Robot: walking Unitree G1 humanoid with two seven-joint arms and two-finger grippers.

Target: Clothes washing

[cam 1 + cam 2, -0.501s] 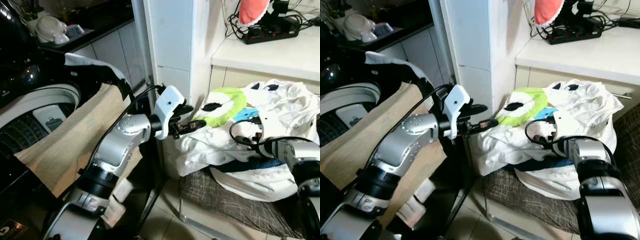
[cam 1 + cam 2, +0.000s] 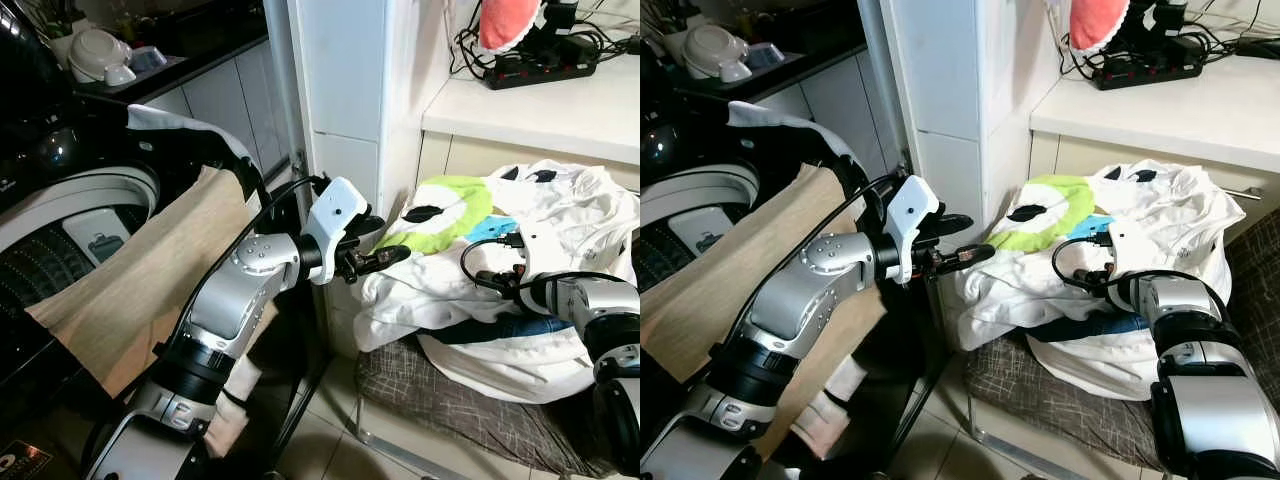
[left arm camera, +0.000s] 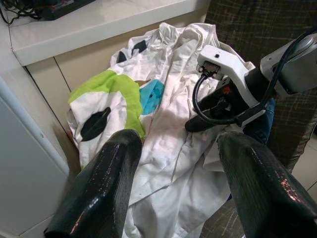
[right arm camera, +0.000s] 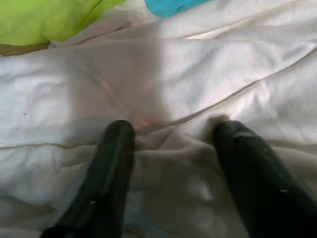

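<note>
2 grippers work at a heap of white clothes [image 2: 520, 290] lying on a dark woven seat [image 2: 470, 410] in front of the white counter. Left gripper [image 2: 385, 245] hovers by its edge, beside a beige cloth [image 2: 140, 290].

Left wrist view: fingers [image 3: 104, 183] apart above the heap.

Right wrist view: right gripper [image 4: 171, 144], fingers [image 4: 111, 168] apart, tips pressing into white fabric.

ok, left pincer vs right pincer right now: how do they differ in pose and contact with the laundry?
The left pincer hangs in the air just short of the white garment, touching nothing; the right pincer has both fingertips pressed into that garment's folds. The left reaches in from the washing machine side, the right from the opposite side of the pile. Both are open and aimed at the same garment.
</note>
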